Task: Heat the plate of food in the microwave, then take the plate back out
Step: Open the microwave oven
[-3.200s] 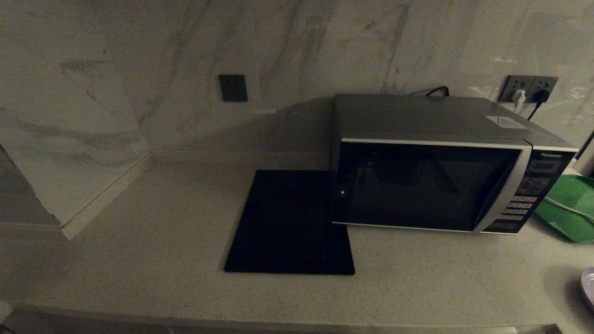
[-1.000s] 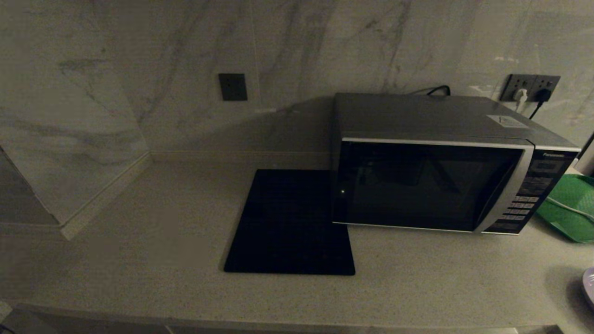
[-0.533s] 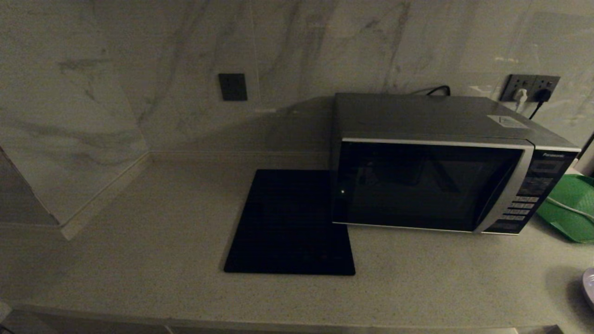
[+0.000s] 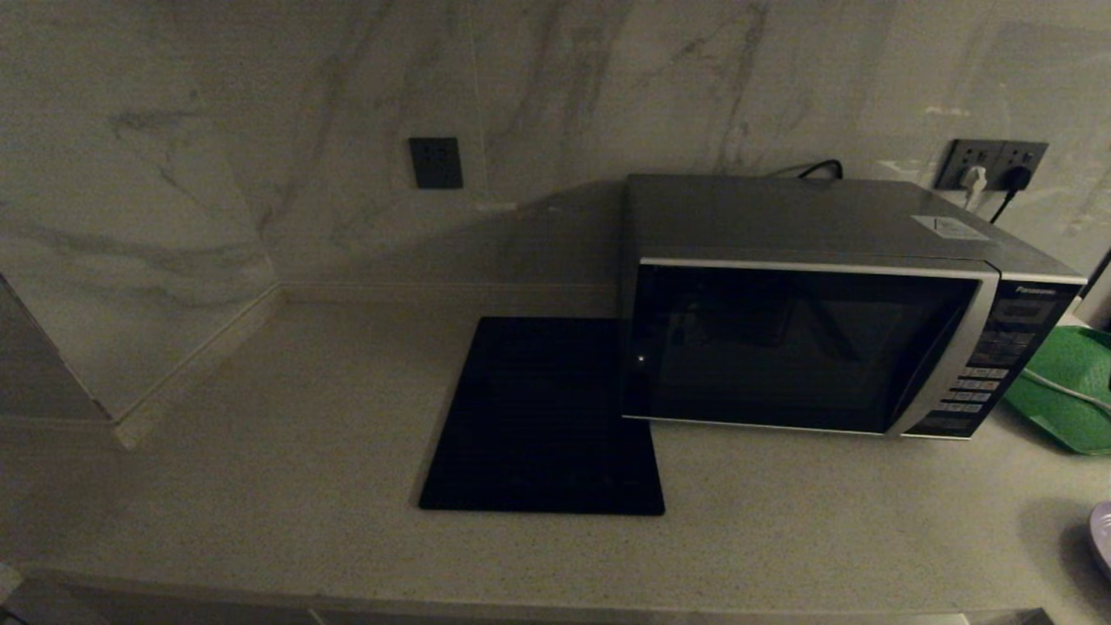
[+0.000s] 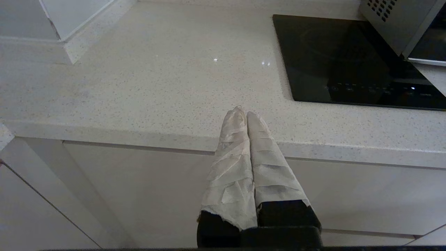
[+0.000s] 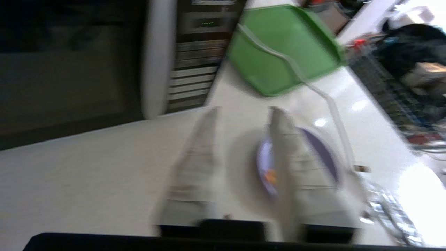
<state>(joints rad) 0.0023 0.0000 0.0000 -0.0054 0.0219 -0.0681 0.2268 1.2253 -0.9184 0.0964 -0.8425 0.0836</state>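
Note:
The silver-grey microwave (image 4: 807,338) stands on the counter's right half with its dark glass door closed. It also shows in the right wrist view (image 6: 69,69). The pale lilac plate of food (image 4: 1102,531) lies near the counter's right front, cut off by the head view's edge. My right gripper (image 6: 242,113) is open above the counter, in front of the microwave's button panel. Beyond its fingers lies the plate (image 6: 266,164) with an orange piece, half hidden by one finger. My left gripper (image 5: 244,113) is shut on nothing, at the counter's front edge.
A flat black square slab (image 4: 542,417) lies left of the microwave. A green tray (image 4: 1063,391) with a white cable (image 6: 313,90) across it sits right of the microwave. A marble wall and a boxed corner (image 4: 130,347) bound the counter at back and left.

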